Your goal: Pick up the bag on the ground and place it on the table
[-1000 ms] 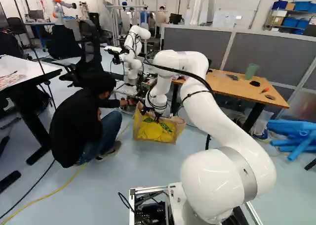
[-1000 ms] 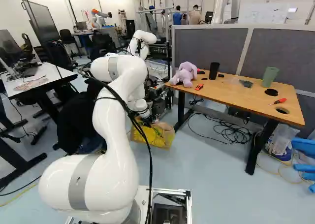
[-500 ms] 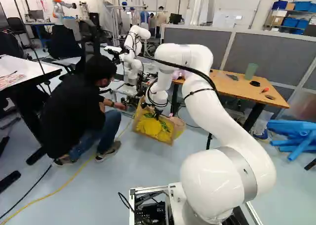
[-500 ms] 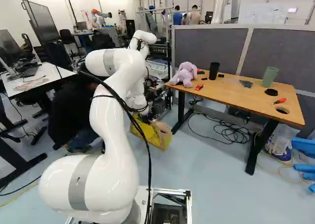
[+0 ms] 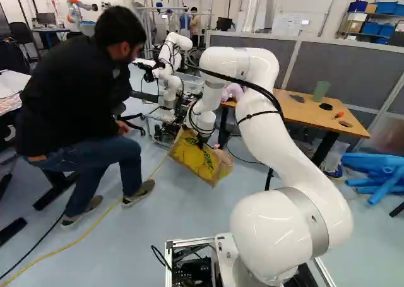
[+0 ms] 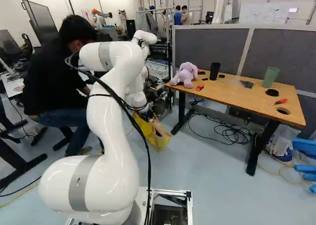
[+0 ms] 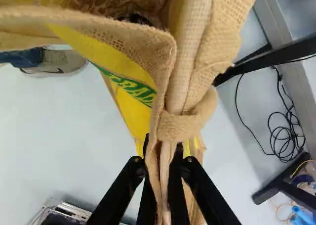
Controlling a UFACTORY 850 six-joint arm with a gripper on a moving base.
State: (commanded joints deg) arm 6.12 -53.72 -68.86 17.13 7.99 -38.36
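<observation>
Jute bag (image 5: 201, 162) is gripped by its top edge, near a handle knot; in the wrist view the gripper (image 7: 163, 153) is closed on the fabric from both sides. Bag hangs tilted, apparently just off the floor (image 5: 139, 249), left of the table (image 6: 227, 89) in the right base view. Step in hand is judged to be the lift. Next, the bag needs to be raised above table height, then carried across and lowered. Low corner could snag on the table edge; purple toy (image 6: 185, 75) at the near end is best avoided. Arm (image 5: 293, 167) is arched forward from its base, elbow high, forearm dropped, gripper aimed down. Person (image 5: 72, 104) is close beside the bag, so swing should be kept small.
</observation>
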